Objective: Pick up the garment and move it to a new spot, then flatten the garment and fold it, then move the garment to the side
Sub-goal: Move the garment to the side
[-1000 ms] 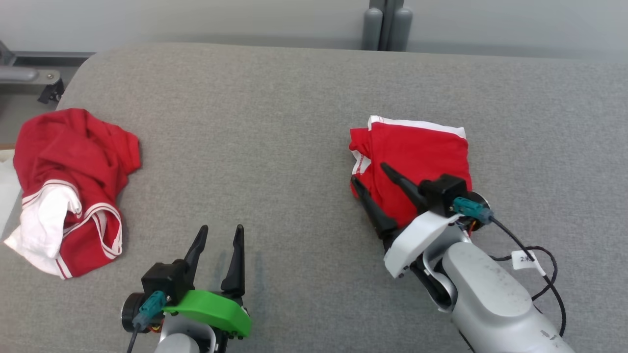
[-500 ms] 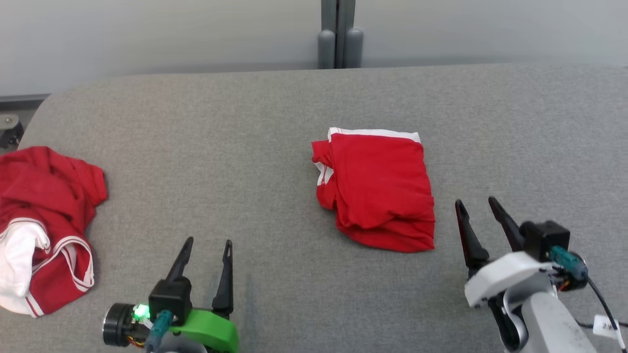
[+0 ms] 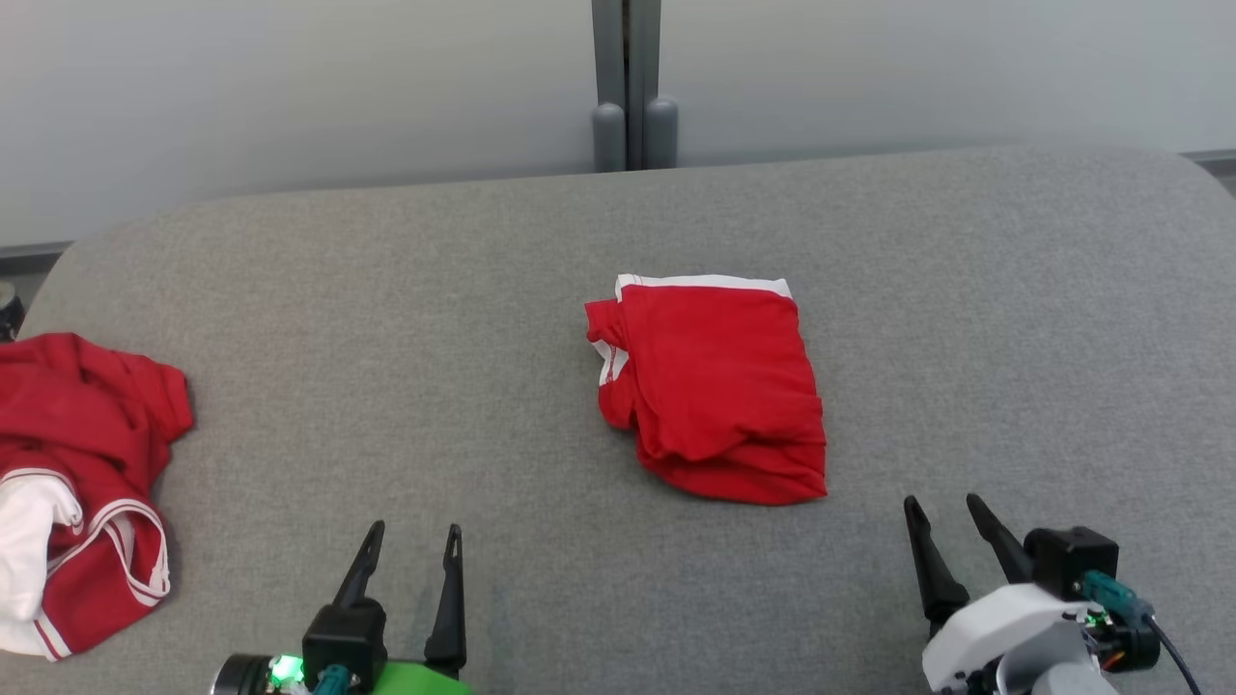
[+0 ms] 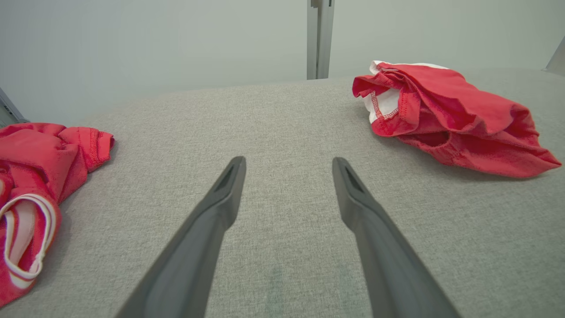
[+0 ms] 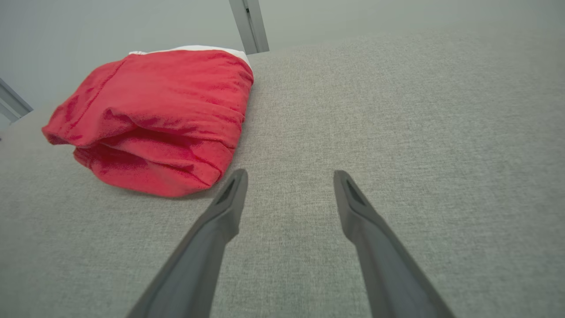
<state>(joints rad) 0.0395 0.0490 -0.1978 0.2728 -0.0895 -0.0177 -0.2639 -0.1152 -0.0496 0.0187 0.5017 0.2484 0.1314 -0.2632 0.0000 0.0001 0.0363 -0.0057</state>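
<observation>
Folded garment [image 3: 715, 391] lies apart, ahead-left of the spread right pincer [image 3: 940, 500].

- You had open grey surface [image 3: 406, 319] between the folded red garment [image 3: 710, 386] at centre and the crumpled red-and-white garment [image 3: 87, 425] at the left edge.
- Right of the folded red garment, your way lay open.

On the table [image 3: 386, 290], the folded garment [image 3: 715, 391] lies central, a crumpled garment [image 3: 82, 463] far left.
</observation>
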